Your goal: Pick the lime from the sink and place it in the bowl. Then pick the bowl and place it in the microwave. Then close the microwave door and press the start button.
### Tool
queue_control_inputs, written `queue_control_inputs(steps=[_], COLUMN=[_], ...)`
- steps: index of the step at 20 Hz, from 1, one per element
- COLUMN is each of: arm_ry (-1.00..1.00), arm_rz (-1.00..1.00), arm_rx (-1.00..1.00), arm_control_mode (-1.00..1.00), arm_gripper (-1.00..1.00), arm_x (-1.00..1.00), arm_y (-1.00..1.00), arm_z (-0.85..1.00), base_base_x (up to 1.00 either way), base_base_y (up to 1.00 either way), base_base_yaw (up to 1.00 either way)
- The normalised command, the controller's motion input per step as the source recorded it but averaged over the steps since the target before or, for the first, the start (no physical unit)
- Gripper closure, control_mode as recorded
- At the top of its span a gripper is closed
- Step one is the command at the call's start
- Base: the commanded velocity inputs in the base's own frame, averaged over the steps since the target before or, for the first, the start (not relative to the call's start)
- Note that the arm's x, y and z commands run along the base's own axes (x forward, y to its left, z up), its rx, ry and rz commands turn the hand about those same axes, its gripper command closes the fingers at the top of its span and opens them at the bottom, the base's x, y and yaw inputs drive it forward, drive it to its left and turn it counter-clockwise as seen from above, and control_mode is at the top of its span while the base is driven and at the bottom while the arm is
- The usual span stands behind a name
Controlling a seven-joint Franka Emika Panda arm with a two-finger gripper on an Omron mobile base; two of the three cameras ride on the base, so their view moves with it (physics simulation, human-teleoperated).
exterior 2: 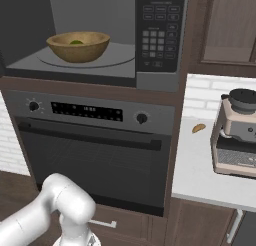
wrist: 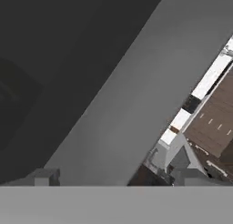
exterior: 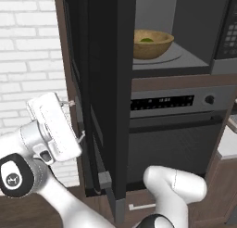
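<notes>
The wide, shallow light-brown wooden bowl (exterior 2: 78, 46) is sitting on the round glass turntable (exterior 2: 117, 60) inside the built-in dark grey microwave (exterior 2: 125, 20), its paler inside catching the light. The small round green lime (exterior 2: 76, 42) is lying down in the bowl, only its glossy top peeking over the rim. From the left base view the bowl (exterior: 151, 42) and the lime (exterior: 146, 40) are showing past the edge of the wide dark grey microwave door (exterior: 109, 92), which is standing open, swung out toward the room on its left-hand hinge. The dark keypad (exterior 2: 159, 32) is sitting to the right of the cavity.

The white arm's two-finger gripper (exterior: 77, 123) is hovering just beside the outer face of the door, on its left, with the thin fingers pointing at it. The hand view is looking close along the door's grey surface (wrist: 136, 104); the fingertips are standing apart with nothing between them, so the gripper is looking open and empty
</notes>
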Motion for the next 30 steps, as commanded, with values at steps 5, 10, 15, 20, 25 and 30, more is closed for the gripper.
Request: queue_control_inputs(steps=[5,10,15,20,25,30], arm_ry=[-0.19,-0.19,-0.18,-0.14,-0.13,-0.11], arm_rz=[0.00,0.00,0.00,0.01,0.08,0.19], arm_rx=[0.25,0.30,0.33,0.37,0.39,0.40], arm_control_mode=[-1.00,-1.00,-1.00,-1.00,-1.00,-1.00], arm_gripper=[-1.00,-1.00,-1.00,-1.00,-1.00,-1.00], arm_x=[-0.33,-0.29,-0.26,-0.09,0.00,0.04], arm_y=[-0.83,-0.99,-0.97,-0.92,-0.90,-0.88], arm_z=[0.39,0.43,0.48,0.65,0.65,0.24], base_base_x=[0.00,0.00,0.00,0.00,0.00,0.00], base_base_y=[0.00,0.00,0.00,0.00,0.00,0.00], base_base_yaw=[0.00,0.00,0.00,0.00,0.00,0.00])
